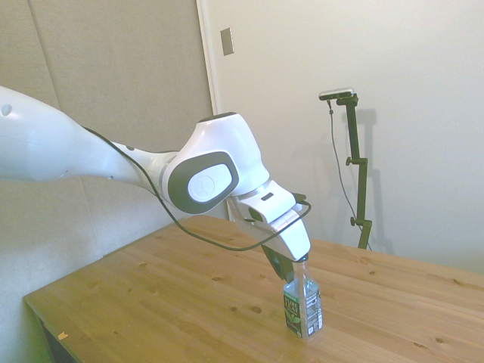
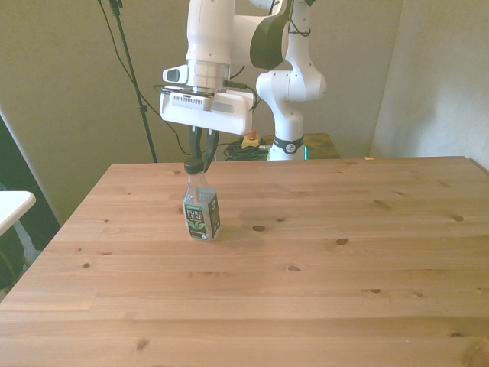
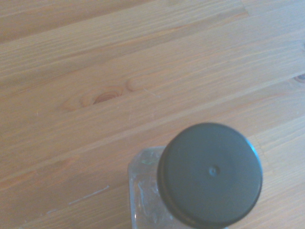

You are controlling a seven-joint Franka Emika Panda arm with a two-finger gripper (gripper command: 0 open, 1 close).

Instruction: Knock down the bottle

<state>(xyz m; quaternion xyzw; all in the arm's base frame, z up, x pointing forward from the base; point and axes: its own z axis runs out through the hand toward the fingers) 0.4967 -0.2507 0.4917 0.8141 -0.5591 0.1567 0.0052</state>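
Still not toppled: bottle stands upright, gripper at its cap; finger state unclear.

Wood plank tabletop spreads under the end effector on all sides, with dark knots scattered over it. We see one knot on the boards below the end effector, off to the front view's right. Wrist view gives us a reddish knot and a pale scratch. Red knob sits behind the end effector, past the tabletop's far edge. A white ledge is far off toward the front view's left. Grey wall plate is high above the end effector.
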